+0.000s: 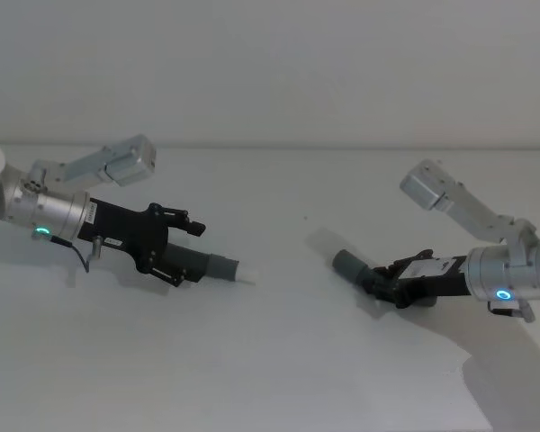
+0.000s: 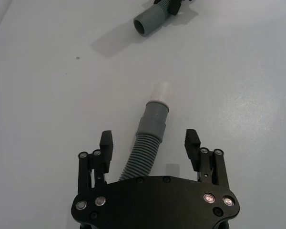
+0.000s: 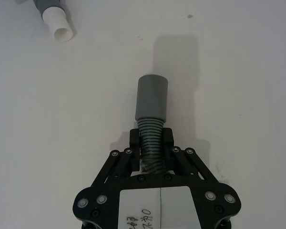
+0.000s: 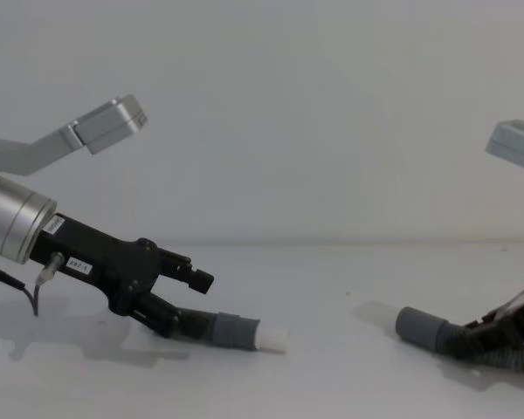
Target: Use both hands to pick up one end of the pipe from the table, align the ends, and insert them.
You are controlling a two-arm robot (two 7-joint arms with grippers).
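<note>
The table (image 1: 270, 360) is a plain matte white surface, bare apart from a tiny dark speck (image 1: 306, 217) near its middle, and a blank pale wall (image 1: 270, 72) rises behind it.

The pipe (image 2: 142, 160) is a slim grey ribbed hose with a smooth fitting at each end. One end is a stepped grey sleeve (image 1: 223, 267) finished with a short white tip (image 1: 247, 274). It lies low on the table on the robot's left, pointing toward the middle. The other end is a plain open grey cuff (image 1: 348, 265) on the right, tilted up and toward the left, its shadow falling on the table beside it. The two ends face each other roughly but sit well apart.

The left gripper (image 2: 148, 142) is released: its fingers (image 2: 106, 143) stand spread on either side of the ribbed hose just behind the sleeve, not touching it. The right gripper (image 3: 151, 139) is clenched on the ribbed hose right behind the cuff — the cuff juts out past its fingertips.
</note>
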